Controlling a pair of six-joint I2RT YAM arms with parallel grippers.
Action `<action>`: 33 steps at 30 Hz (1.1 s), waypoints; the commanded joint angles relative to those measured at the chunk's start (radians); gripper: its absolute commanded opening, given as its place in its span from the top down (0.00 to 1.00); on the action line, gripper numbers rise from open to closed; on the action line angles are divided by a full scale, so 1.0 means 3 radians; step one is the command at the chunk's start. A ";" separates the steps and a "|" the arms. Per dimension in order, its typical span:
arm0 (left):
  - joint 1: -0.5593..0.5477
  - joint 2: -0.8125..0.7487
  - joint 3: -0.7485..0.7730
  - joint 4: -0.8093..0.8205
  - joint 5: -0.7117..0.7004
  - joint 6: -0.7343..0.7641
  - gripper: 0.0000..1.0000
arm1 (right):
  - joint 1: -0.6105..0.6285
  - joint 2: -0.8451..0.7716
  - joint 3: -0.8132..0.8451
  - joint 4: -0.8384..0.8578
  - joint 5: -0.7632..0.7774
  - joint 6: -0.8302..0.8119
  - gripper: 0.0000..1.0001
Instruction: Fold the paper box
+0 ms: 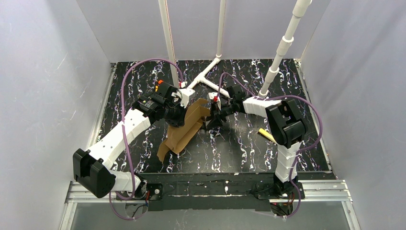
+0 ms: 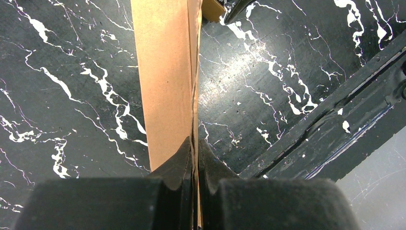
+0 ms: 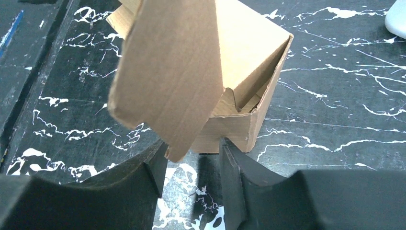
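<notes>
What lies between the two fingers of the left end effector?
An edge of the plain brown corrugated cardboard box, pinched by the shut left end effector, as the left wrist view shows.

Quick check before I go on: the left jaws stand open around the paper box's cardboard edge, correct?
Not open. The left wrist view shows the left jaws shut on the paper box, pinching its cardboard edge between them.
</notes>
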State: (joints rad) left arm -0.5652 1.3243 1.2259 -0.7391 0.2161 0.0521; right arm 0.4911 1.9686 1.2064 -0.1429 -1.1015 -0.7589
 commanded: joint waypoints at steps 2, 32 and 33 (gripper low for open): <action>-0.0016 -0.0001 0.0077 -0.0098 -0.0069 0.0036 1.00 | -0.0001 -0.0203 -0.0079 0.0430 0.0088 0.0342 0.54; -0.0013 0.0024 0.0112 -0.0078 -0.0052 0.0044 1.00 | 0.0088 -0.0144 -0.1255 0.4184 0.0776 0.2146 0.58; -0.0013 0.0027 0.0111 -0.0073 -0.0051 0.0042 1.00 | 0.0091 -0.0126 -0.1252 0.4219 0.0805 0.2158 0.57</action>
State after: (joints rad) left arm -0.5652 1.3365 1.2335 -0.7383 0.2153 0.0521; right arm 0.5110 1.9305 0.8433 0.9394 -0.8978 -0.1535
